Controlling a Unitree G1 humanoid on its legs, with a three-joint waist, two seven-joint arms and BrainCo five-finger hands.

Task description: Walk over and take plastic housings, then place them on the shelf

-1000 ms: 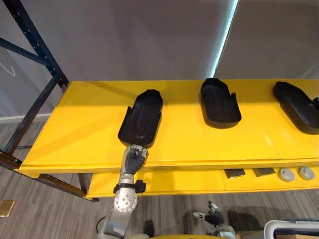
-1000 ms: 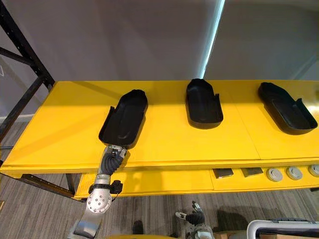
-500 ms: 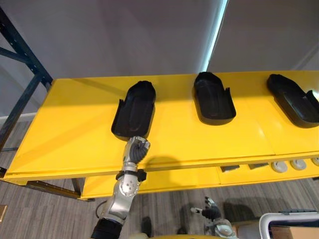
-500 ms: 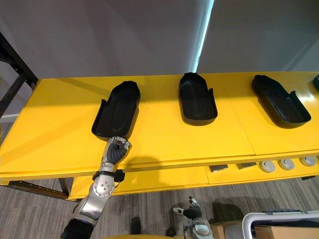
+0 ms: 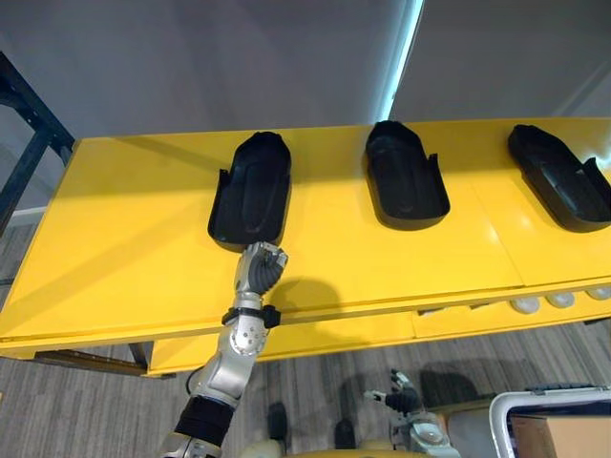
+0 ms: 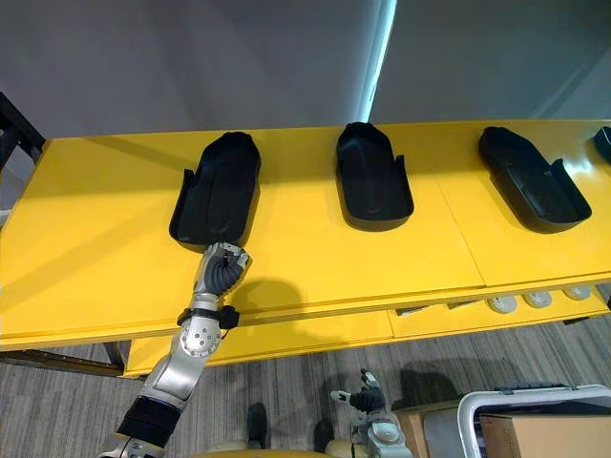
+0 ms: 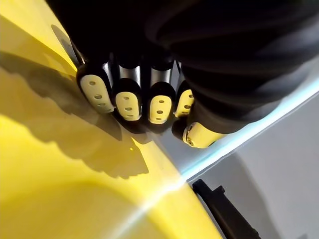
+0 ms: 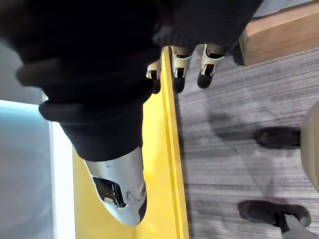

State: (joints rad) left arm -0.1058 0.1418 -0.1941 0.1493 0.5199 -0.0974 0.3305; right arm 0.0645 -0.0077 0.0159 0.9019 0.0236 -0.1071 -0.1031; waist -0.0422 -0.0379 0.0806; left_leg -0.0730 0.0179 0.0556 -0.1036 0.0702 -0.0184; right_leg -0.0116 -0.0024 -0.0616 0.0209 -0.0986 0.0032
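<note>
Lying on the left of the yellow shelf point(image 5: 115, 239), the left housing point(image 5: 251, 189) is being pushed back by the left hand. Against its near end, the left hand point(image 5: 262, 267) is curled into a fist with nothing in it. The middle housing point(image 5: 407, 176) lies farther right. Nearer, the right hand point(image 5: 399, 401) hangs low over the grey floor point(image 5: 95, 410), fingers relaxed and empty. The right housing point(image 5: 560, 177) lies well apart on the shelf.
</note>
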